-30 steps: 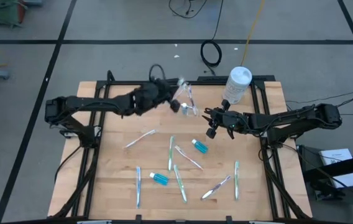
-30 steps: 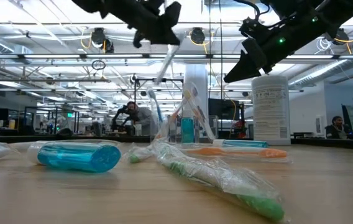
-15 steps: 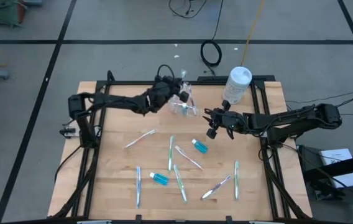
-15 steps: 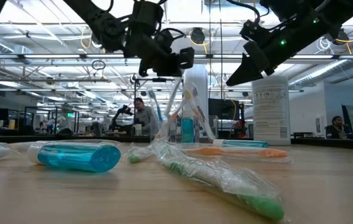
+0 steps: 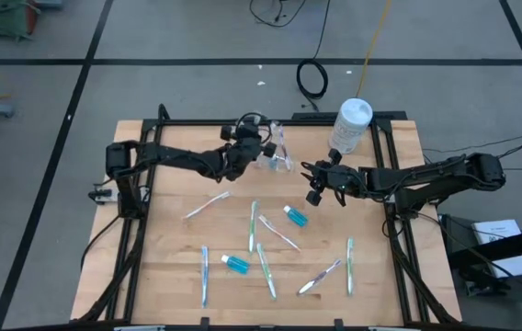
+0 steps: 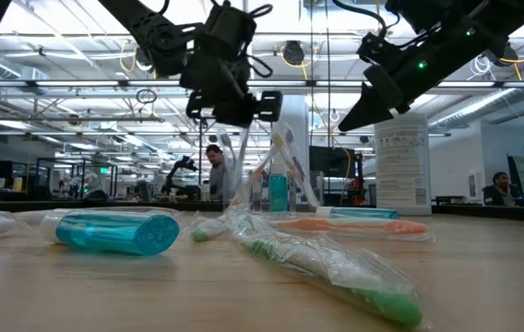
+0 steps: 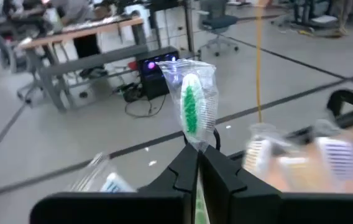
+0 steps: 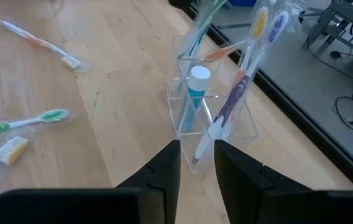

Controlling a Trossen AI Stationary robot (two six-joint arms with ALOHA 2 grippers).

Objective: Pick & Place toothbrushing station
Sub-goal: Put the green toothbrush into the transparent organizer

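From above, the left claw (image 5: 259, 150) hangs at the far side of the wooden bench (image 5: 169, 267), right beside the clear plastic holder (image 5: 278, 158), while the right claw (image 5: 314, 183) hovers just to the holder's other side, near the white canister (image 5: 350, 125). Loose toothbrushes and two blue tubes, one (image 5: 295, 216) mid-bench and one (image 5: 235, 264) nearer the front edge, lie scattered across the boards.

At bench level, the left claw (image 6: 244, 106) sits above the holder (image 6: 276, 189) (brushes and a blue tube stand upright inside), with a wrapped green toothbrush (image 6: 336, 267) lying in the foreground and a blue tube (image 6: 114, 232) on its side.

The left wrist camera shows that claw (image 7: 198, 165) pressed together on a wrapped green-bristled toothbrush (image 7: 192, 112), head pointing up.

The right wrist camera shows its claw (image 8: 196, 155) slightly spread and holding nothing, aimed at the holder (image 8: 210, 115) with its brushes and capped tube (image 8: 196, 87).
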